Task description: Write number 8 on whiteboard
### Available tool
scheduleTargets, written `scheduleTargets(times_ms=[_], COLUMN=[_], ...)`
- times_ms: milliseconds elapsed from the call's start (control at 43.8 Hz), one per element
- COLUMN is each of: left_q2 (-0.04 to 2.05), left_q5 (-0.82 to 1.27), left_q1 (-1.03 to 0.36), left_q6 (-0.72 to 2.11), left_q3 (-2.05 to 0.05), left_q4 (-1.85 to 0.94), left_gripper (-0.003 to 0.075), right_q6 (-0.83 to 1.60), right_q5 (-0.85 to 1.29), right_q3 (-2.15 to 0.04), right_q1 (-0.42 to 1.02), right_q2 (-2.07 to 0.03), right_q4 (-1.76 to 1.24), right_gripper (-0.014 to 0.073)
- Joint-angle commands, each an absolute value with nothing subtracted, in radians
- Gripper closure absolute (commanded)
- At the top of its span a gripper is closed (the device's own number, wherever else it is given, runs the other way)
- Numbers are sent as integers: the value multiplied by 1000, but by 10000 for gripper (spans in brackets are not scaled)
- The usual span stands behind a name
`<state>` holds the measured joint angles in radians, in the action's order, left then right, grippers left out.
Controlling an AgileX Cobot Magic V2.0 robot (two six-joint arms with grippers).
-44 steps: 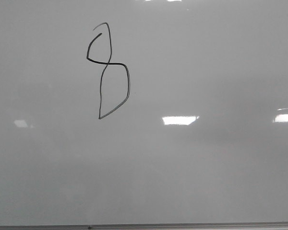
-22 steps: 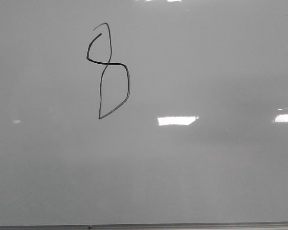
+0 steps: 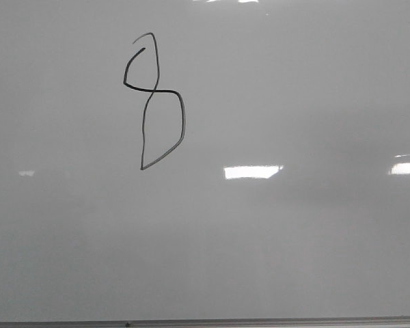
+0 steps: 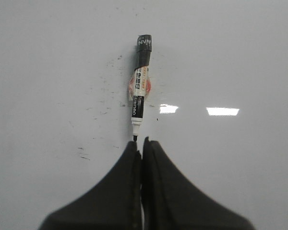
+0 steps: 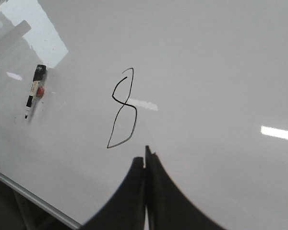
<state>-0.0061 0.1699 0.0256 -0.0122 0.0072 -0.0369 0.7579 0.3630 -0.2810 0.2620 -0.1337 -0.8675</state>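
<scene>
Front view showed the whiteboard (image 3: 294,82) filling the frame, and the number 8 (image 3: 154,99) sat toward ten o'clock of it: a thin black line with a small upper loop, not quite joined at its top, and a larger lower loop coming to a point at the bottom. Neither arm appeared in that view. Against the pictures from a moment before, the drawn line had not altered at all; only the bright reflections had drifted, the small patch at nine o'clock shifting a little and the long one near the middle sliding slightly leftward. I took that to mean an arm or camera was moving while no ink was being added.

From the right wrist, the right claw (image 5: 145,153) had its tips pressed together with nothing between them, hanging just to the right of the pointed foot of the figure. The marker (image 5: 33,91) lay flat on the board, well apart from the figure, out toward nine o'clock of it.

From the left wrist, the left claw (image 4: 138,143) was likewise pressed together and empty, its tips just at the nib end of the marker, which lay loose and pointing toward it.

My judgement was that the writing was done and the pen had been put down.
</scene>
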Motion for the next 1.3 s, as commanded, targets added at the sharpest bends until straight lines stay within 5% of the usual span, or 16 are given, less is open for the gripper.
scheduleTargets(times_ms=[0,890,1278], left_q2=[-20,-18,-18], left_q5=[76,76,76], left_q1=[17,17,17], left_q6=[-22,-22,-22], left_q3=[20,20,20], left_q4=[-43,-43,-43], left_gripper=[741,741,741], right_q6=[761,761,112], right_q5=[310,199,74], right_q3=[-304,-286,-5], right_q1=[256,252,8], right_q2=[-144,-130,22], right_q4=[-893,-847,-244], right_gripper=[665,665,665])
